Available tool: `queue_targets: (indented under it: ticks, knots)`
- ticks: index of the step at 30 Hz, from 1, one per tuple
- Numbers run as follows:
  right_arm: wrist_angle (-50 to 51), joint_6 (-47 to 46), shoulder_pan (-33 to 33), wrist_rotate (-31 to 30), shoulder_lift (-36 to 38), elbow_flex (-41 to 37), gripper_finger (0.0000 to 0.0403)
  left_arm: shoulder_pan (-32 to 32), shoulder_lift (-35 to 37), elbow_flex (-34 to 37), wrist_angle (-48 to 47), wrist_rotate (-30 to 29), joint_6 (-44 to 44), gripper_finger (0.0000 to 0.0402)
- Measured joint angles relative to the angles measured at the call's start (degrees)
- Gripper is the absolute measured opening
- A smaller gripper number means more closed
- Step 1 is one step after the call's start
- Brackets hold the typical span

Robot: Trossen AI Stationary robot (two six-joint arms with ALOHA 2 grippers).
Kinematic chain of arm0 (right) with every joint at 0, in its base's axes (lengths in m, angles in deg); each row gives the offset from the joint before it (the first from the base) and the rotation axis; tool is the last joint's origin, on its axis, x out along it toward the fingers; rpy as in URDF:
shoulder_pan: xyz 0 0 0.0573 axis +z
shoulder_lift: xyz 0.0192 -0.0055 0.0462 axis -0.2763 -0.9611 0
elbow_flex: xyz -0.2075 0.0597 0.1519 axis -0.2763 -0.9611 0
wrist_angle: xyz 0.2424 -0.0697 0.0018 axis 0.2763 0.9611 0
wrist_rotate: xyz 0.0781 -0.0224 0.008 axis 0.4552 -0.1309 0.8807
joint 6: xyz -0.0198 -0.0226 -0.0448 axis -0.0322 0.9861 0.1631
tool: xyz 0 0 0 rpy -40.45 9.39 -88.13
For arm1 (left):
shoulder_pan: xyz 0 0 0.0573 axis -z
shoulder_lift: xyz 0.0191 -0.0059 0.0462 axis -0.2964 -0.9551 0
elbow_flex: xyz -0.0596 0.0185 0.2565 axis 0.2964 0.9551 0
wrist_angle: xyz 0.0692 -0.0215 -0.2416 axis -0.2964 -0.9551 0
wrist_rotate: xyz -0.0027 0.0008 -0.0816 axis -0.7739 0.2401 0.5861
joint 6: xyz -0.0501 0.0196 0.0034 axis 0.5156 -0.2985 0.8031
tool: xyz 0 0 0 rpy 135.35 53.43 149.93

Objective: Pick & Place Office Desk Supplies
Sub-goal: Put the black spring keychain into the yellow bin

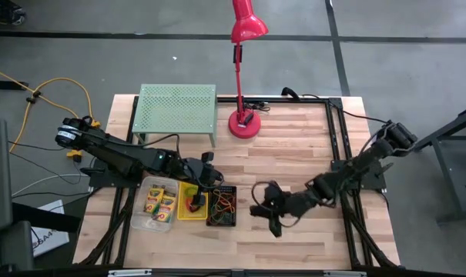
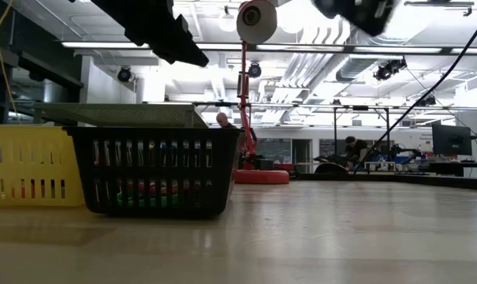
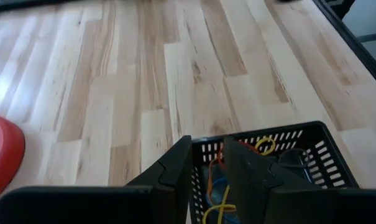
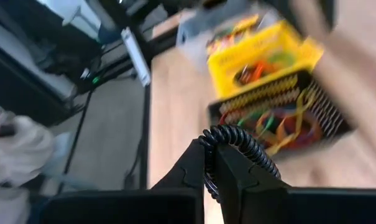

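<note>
Black mesh bin [image 2: 153, 170], lower left of low view, holds coloured loops [image 4: 281, 121]; scissors [image 1: 194, 201] in yellow bin [image 1: 181, 209], crayon boxes [image 1: 161, 204] in clear bin [image 1: 139, 219]. Right gripper [image 4: 210, 163] pinches black coiled loop [image 4: 237, 144], apparently last item; left gripper [image 3: 206, 163] spread above.

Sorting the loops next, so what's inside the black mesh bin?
The black mesh plastic bin holds a tangle of small coloured loops: yellow, orange, green and red. Its floor is partly hidden beneath them, and the left tool covers part of the inside.
</note>
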Motion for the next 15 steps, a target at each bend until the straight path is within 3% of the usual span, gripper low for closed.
queue_targets:
  ticks: [15]
  knots:
    - [-9.07,15.81,-13.68,0.11,0.0,0.02,0.0009,0.0,0.0,0.0,10.48,-0.06,-4.08,0.0089]
